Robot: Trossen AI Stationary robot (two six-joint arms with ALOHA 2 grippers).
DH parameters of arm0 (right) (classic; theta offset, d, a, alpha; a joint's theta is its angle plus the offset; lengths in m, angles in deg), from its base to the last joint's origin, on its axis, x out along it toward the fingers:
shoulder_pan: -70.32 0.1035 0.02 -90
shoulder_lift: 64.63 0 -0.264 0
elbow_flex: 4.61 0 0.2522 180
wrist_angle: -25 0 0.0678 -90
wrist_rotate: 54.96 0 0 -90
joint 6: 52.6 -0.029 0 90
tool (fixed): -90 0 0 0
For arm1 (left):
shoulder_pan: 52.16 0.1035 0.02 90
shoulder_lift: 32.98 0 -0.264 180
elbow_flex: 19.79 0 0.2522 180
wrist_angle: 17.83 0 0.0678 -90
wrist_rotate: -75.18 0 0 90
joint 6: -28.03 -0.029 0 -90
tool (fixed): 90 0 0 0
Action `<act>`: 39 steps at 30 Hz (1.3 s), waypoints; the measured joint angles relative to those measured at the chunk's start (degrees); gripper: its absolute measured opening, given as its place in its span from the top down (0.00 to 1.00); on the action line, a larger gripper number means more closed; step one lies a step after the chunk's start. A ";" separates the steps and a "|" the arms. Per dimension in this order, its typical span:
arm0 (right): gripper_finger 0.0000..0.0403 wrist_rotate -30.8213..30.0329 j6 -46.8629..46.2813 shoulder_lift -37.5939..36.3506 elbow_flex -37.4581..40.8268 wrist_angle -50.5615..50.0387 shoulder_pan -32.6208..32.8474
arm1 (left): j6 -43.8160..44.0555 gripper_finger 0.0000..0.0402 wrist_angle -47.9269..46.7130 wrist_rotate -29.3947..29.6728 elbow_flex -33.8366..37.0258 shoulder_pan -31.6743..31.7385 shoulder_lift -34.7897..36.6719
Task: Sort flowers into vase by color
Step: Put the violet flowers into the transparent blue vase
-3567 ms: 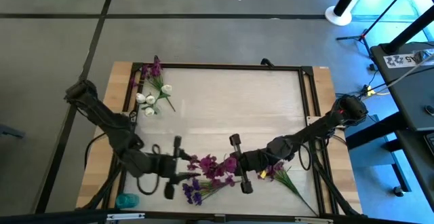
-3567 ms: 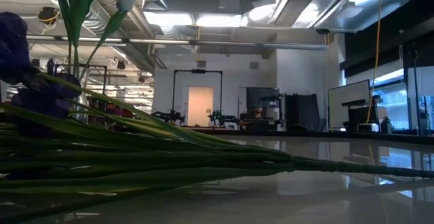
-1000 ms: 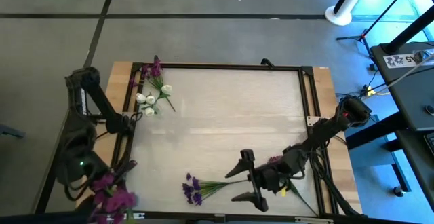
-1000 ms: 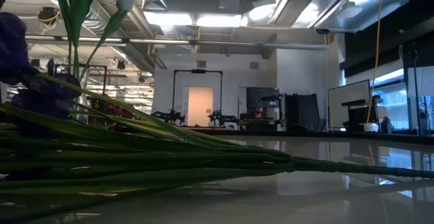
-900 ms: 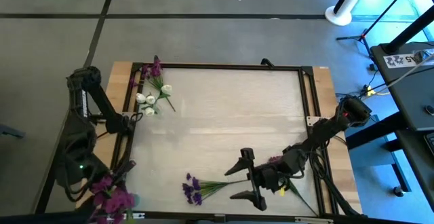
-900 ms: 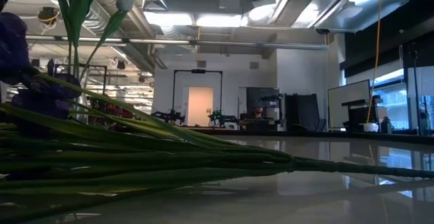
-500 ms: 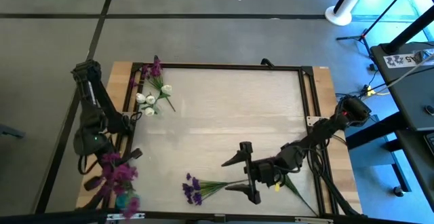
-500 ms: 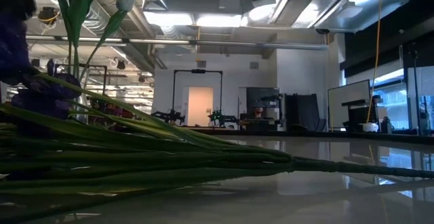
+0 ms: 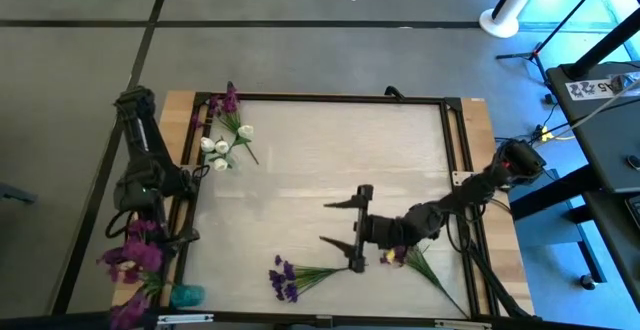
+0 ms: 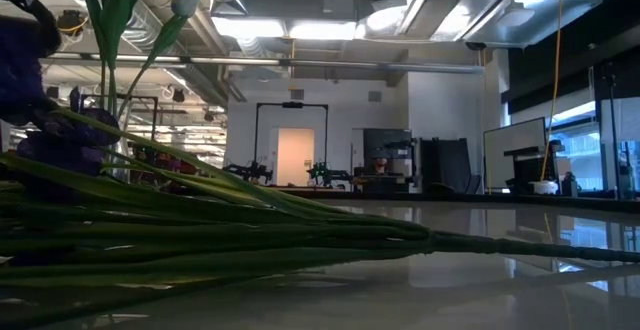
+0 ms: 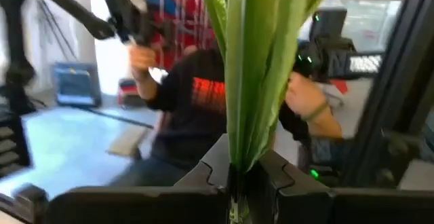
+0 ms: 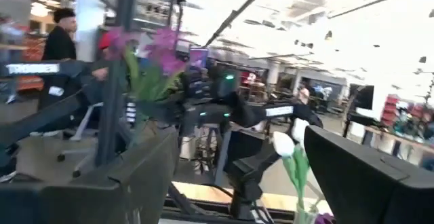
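Magenta-blossomed green-stemmed sprigs (image 9: 135, 260) hang clenched in left gripper (image 11: 241, 176) past table's left edge: light, floppy, pinch stems; right gripper (image 9: 342, 222) gapes empty above purple sprig (image 9: 295, 275)

- Magenta flowers (image 9: 132, 260): a leafy bunch at the lower left of the high view, past the desk's left edge, its green stems (image 11: 251, 81) pinched upright in the left tool.
- Purple sprig (image 9: 292, 277): lying flat, lower centre.
- White buds (image 9: 220, 150) with a magenta sprig (image 9: 227, 100): upper left corner.
- More sprigs (image 9: 415, 260): lower right of centre, partly hidden.
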 joint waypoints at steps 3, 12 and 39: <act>0.21 -0.01 -1.70 0.02 0.00 -0.05 -1.32 | 0.31 0.95 -0.30 0.04 0.89 -2.59 0.10; 0.21 -0.85 -4.80 0.02 0.01 0.14 -3.14 | -4.16 0.95 3.85 1.65 2.35 -5.84 0.32; 0.21 -3.19 -5.28 0.02 0.02 0.50 -3.05 | -3.50 0.95 8.60 2.93 4.10 -5.84 -2.45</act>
